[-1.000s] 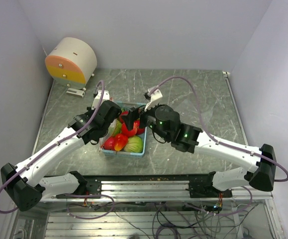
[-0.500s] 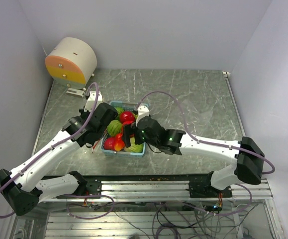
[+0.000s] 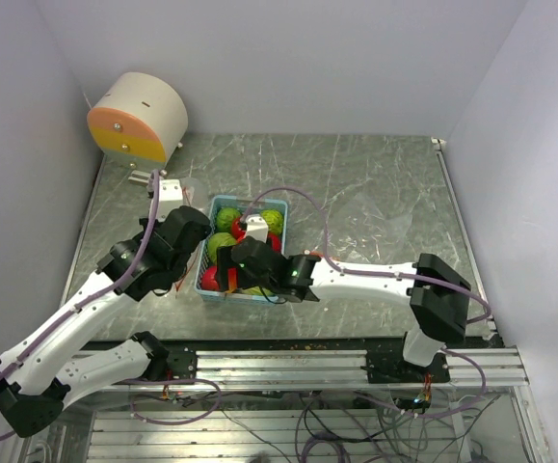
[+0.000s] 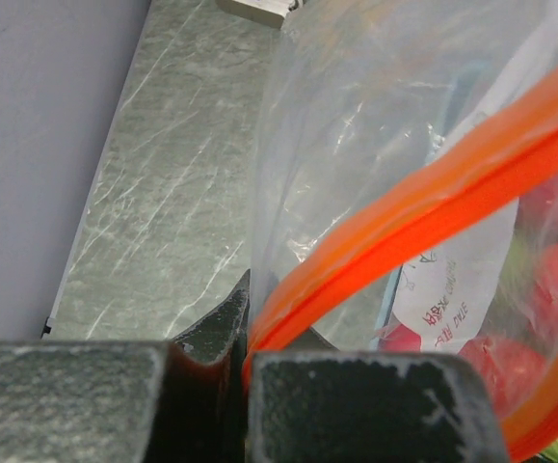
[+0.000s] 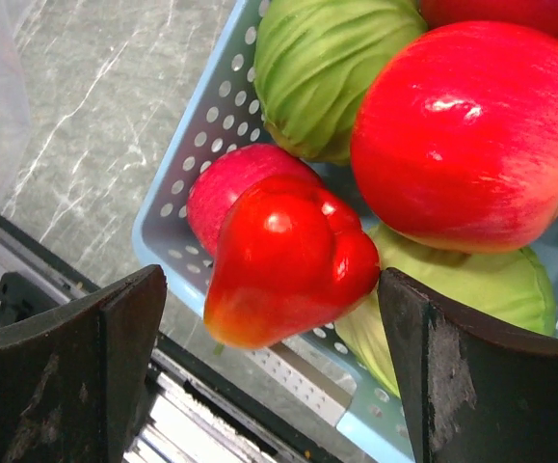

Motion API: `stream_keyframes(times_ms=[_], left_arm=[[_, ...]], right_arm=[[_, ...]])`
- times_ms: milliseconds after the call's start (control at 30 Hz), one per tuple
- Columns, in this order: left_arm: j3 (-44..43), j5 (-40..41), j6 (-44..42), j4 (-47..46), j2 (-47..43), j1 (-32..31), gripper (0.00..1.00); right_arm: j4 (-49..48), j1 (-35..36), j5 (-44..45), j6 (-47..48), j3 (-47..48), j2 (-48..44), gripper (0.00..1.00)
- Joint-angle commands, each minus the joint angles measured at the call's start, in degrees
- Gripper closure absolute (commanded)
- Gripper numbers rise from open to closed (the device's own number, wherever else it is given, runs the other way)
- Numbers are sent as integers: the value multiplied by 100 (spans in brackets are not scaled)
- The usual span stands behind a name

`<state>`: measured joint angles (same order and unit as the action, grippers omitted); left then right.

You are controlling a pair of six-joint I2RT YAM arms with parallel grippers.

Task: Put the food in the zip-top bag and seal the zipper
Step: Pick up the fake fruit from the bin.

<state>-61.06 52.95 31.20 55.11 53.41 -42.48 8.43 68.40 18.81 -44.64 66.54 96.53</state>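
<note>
Right wrist view: the right gripper (image 5: pixel 269 280) has dropped, fingers wide astride a red fruit (image 5: pixel 283 256) in the basket (image 5: pixel 177 193), while the left gripper (image 4: pixel 245 359) pinches the zipper (image 4: pixel 433 193), so a pick looks next.

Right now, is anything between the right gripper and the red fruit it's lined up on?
Nothing visible does. The right gripper is open, its fingers flanking the red fruit with a gap on the left only. The fruit lies against a pink-red fruit and a green melon in a corner of the blue basket.
</note>
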Motion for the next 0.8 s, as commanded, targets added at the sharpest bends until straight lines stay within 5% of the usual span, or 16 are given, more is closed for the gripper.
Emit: stream_keyframes(times_ms=[0, 200, 467, 767], left_arm=[[102, -164, -124, -194, -64, 29, 93], [153, -172, -219, -209, -232, 34, 93], [182, -147, -276, -168, -410, 31, 93], [135, -457, -294, -437, -292, 29, 93]], right_arm=[[121, 35, 465, -445, 222, 253, 11], [99, 61, 805, -646, 148, 431, 20], [-28, 71, 867, -535, 48, 344, 65], [-1111, 75, 362, 363, -825, -1081, 72]])
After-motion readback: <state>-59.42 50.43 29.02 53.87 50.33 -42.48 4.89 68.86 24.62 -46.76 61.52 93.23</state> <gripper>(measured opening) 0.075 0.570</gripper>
